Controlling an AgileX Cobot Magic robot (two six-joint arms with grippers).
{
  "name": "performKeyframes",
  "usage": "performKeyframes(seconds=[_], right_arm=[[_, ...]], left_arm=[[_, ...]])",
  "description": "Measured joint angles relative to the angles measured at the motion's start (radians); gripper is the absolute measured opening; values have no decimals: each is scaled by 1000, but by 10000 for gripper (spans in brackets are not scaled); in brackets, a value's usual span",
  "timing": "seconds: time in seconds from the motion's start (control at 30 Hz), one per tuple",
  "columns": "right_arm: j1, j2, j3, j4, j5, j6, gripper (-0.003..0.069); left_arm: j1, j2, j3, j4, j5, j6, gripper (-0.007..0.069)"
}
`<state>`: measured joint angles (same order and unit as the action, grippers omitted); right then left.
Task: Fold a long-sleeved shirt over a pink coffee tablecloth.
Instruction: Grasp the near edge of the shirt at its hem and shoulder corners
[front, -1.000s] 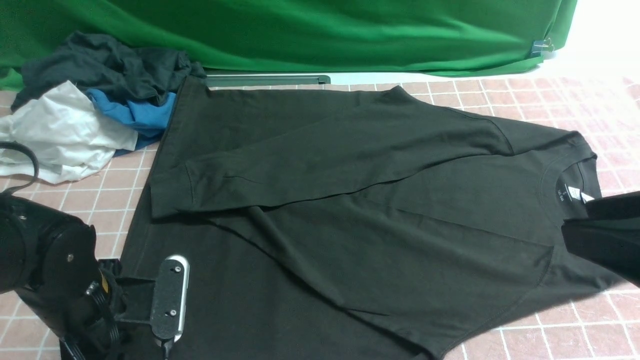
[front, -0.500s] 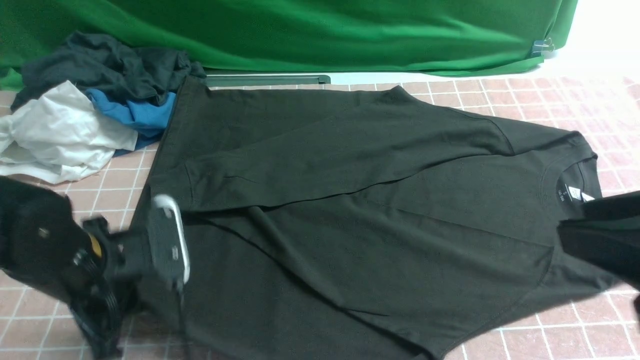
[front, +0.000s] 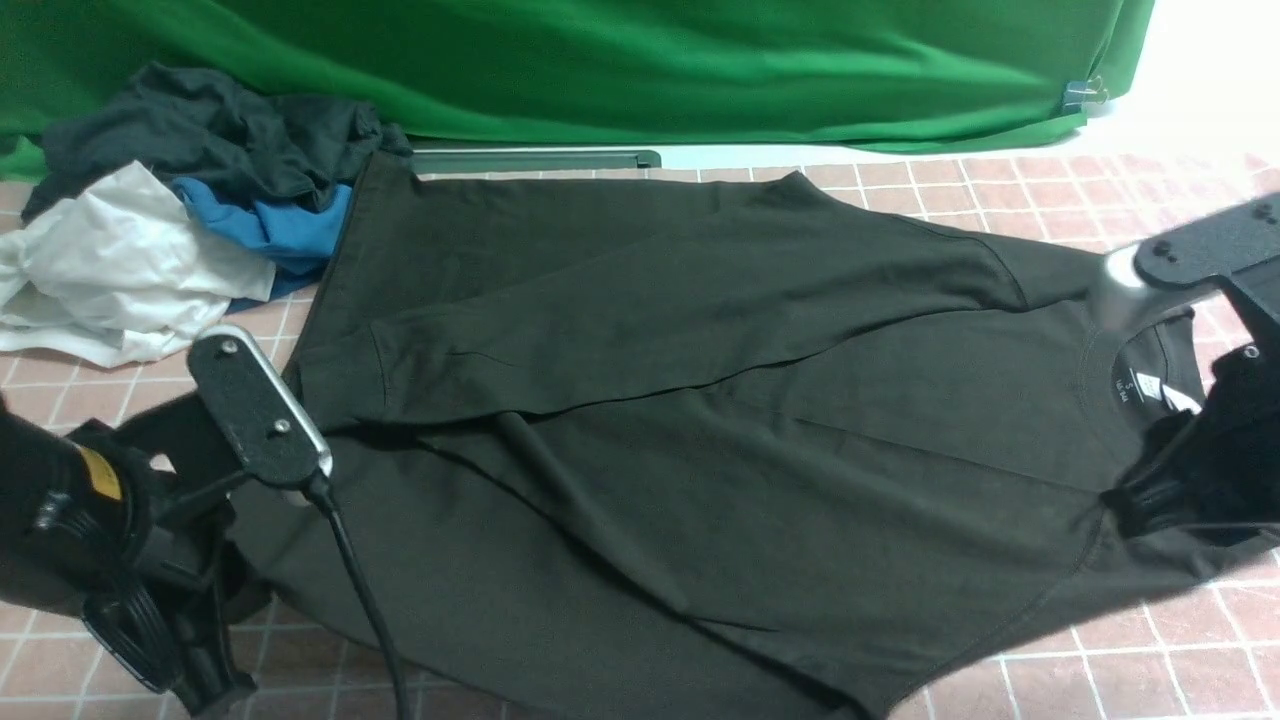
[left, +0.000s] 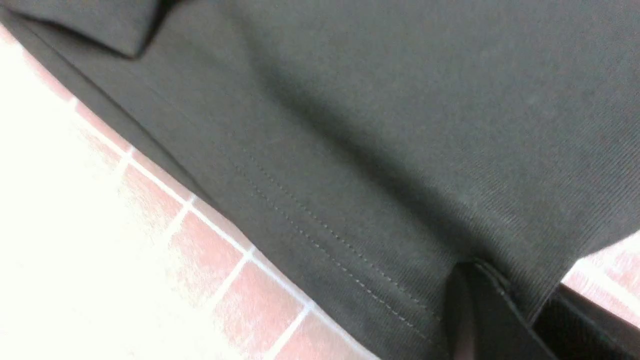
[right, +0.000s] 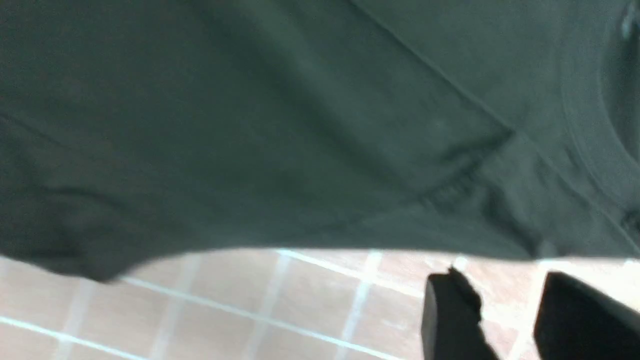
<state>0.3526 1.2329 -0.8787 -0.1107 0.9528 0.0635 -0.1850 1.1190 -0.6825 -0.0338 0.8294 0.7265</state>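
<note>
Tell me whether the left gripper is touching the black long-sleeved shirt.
Touching. The left wrist view shows the left gripper shut on the long-sleeved shirt, its stitched hem edge pinched between the dark fingers.

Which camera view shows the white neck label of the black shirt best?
The front view: the neck label lies clearly inside the collar of the long-sleeved shirt. The right wrist view shows only a blurred collar edge, no readable label. The left wrist view shows only the hem.

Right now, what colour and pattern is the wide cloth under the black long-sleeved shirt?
Dusty-pink tablecloth: thin white grid of squares; clearest in front view.
</note>
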Motion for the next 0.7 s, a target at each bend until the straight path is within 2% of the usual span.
performKeyframes(seconds=[0.03, 0.1, 0.27, 0.37, 0.43, 0.53, 0.7], right_arm=[[-11, 9, 0, 10, 0, -23, 240], [-38, 55, 0, 55, -10, -145, 240], [-27, 182, 0, 105, -112, -426, 253], [-22, 272, 6, 111, -198, -589, 313], [-22, 322, 17, 111, -196, -712, 368], [-22, 343, 30, 111, -151, -802, 413], [-22, 339, 51, 92, -132, -871, 425]], left_arm=[[0, -2, 0, -3, -2, 0, 29], [0, -20, 0, -29, -19, 0, 29], [0, -39, 0, -45, -41, -1, 29], [0, -39, 0, -54, -42, -1, 29], [0, -39, 0, -67, -47, -2, 29], [0, -39, 0, -72, -48, -2, 29], [0, -39, 0, -77, -51, -2, 29]])
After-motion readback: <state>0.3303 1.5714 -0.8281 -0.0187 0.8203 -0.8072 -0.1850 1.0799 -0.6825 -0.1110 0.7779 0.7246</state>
